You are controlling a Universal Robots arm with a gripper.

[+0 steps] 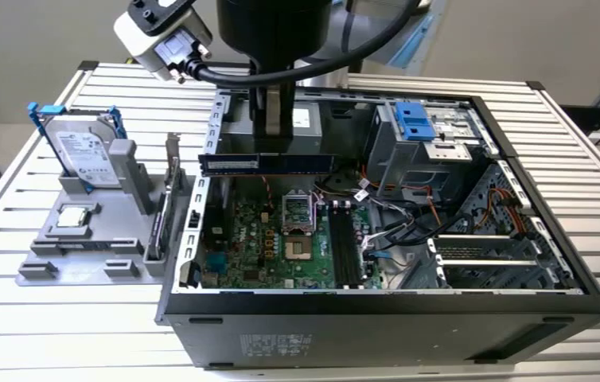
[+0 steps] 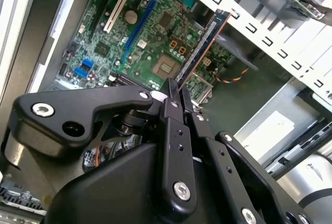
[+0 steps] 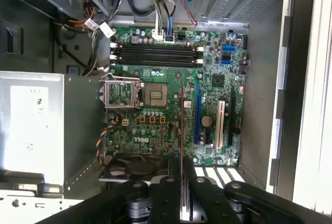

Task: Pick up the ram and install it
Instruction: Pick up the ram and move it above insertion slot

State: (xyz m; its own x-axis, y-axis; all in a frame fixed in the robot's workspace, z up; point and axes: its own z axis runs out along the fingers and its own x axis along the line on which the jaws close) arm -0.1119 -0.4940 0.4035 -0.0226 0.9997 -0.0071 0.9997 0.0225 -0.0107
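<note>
Transport step in hand. The gripper [image 1: 275,146] is clamped on the long, thin, dark blue-green circuit-board ram [image 1: 268,163], held above the green motherboard [image 3: 136,130]. It is seemingly well apart from the long black slots [image 3: 155,54]. Seating calls for edge-to-slot alignment.

ram [image 1: 268,163] in claw [image 2: 175,90] clear above motherboard [image 1: 262,239]; cables [image 1: 407,227], drive cage [image 1: 407,159] crowd slots [image 1: 344,243].

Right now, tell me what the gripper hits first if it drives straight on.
Probably the motherboard, between the CPU socket and blue slot; the ram it holds would touch first. Depth unclear.
</note>
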